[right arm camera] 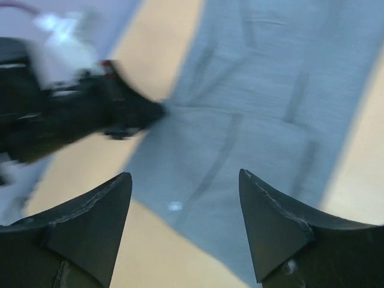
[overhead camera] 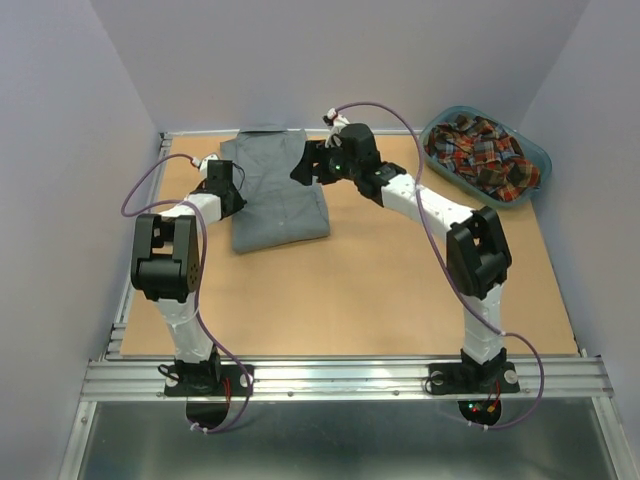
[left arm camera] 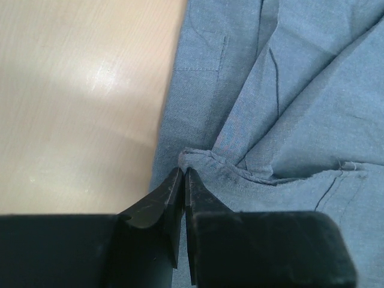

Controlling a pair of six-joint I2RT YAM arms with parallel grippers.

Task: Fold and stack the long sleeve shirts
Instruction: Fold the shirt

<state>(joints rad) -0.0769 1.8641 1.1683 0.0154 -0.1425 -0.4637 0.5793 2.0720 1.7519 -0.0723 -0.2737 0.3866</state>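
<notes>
The grey long sleeve shirt [overhead camera: 280, 200] lies folded into a rough rectangle at the back left of the table. My left gripper [overhead camera: 238, 190] is at the shirt's left edge. In the left wrist view its jaws [left arm camera: 183, 170] are shut on a small bunched fold of the grey shirt [left arm camera: 288, 90]. My right gripper [overhead camera: 302, 168] hovers over the shirt's upper right part. It stands open [right arm camera: 185, 173] above the grey shirt [right arm camera: 264, 108], with nothing between its fingers. The plaid long sleeve shirt [overhead camera: 480, 150] lies crumpled in the basket.
The teal oval basket [overhead camera: 541, 155] stands at the back right corner. Bare tan table [overhead camera: 380, 290] stretches in front of the grey shirt. My left arm's gripper [right arm camera: 72, 114] shows blurred at the left of the right wrist view. Purple walls close in the back and sides.
</notes>
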